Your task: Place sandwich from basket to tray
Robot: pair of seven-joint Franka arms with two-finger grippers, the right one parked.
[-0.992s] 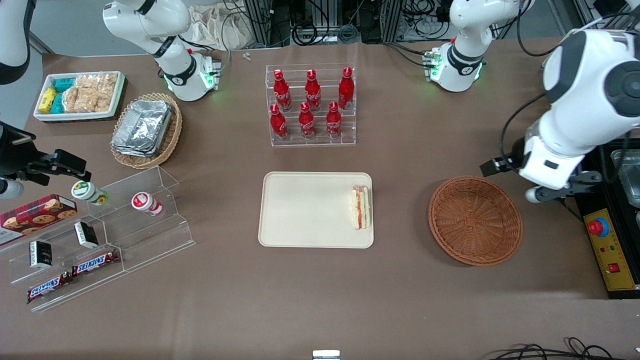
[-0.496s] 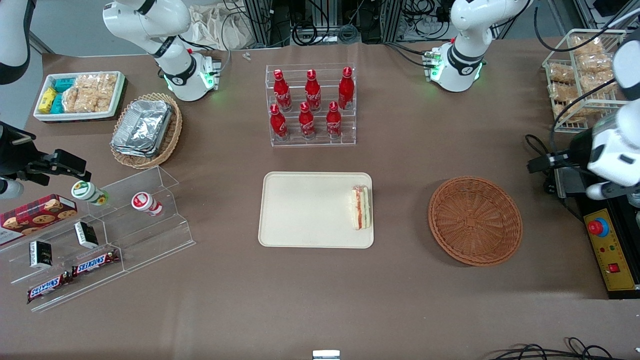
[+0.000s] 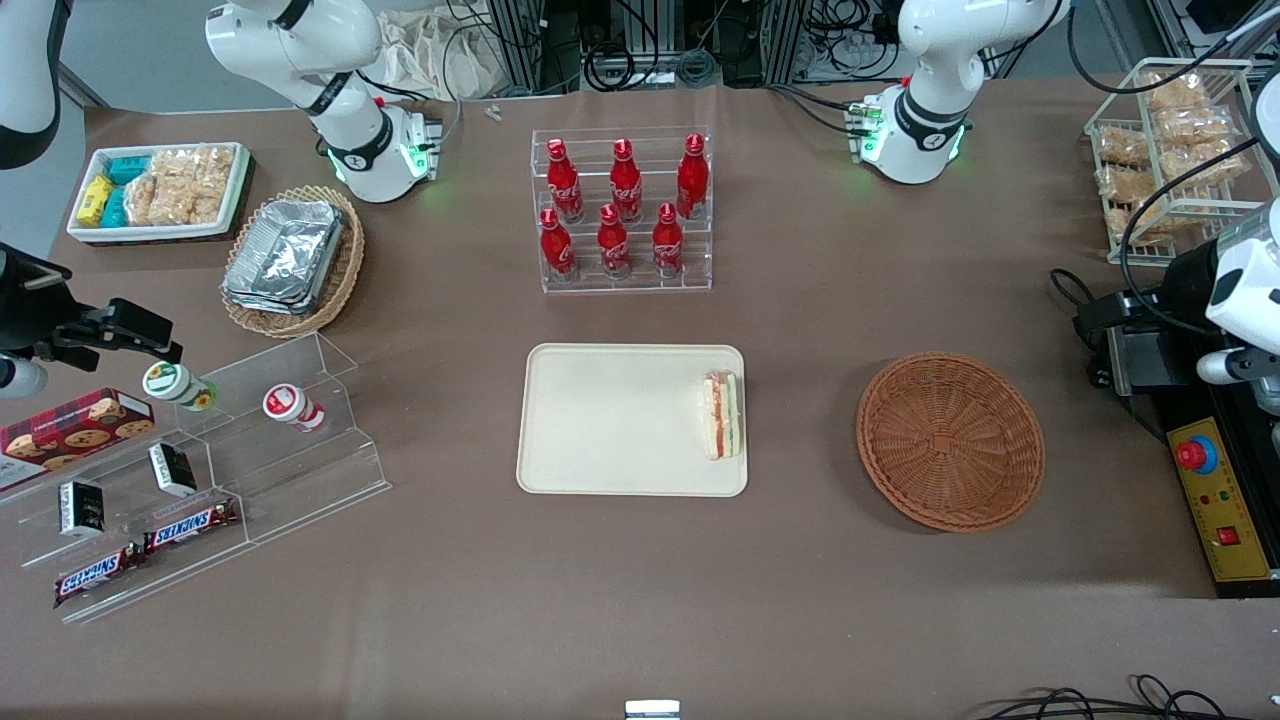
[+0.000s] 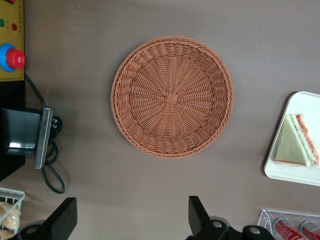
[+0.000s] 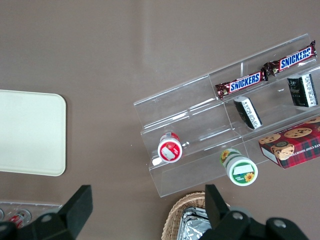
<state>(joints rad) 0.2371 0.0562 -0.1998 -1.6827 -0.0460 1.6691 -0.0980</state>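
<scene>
The sandwich [image 3: 722, 415] lies on the cream tray [image 3: 610, 420], along the tray's edge nearest the basket. It also shows in the left wrist view [image 4: 296, 141] on the tray's corner [image 4: 292, 172]. The round reddish-brown basket [image 3: 950, 440] is empty and stands on the table beside the tray; the wrist view looks straight down into it [image 4: 172, 97]. My left gripper [image 4: 131, 220] is open and empty. It hangs high over the working arm's end of the table [image 3: 1150, 310], well away from the sandwich and off to the side of the basket.
A clear rack of red bottles [image 3: 622, 210] stands farther from the front camera than the tray. A wire rack of bagged snacks [image 3: 1170, 160] and a yellow control box with a red button [image 3: 1210, 490] sit at the working arm's end. An acrylic snack stand [image 3: 200, 470] sits at the parked arm's end.
My left arm has swung away from the basket toward the working arm's end of the table, uncovering the wire snack rack. The sandwich, tray and basket have not moved.
</scene>
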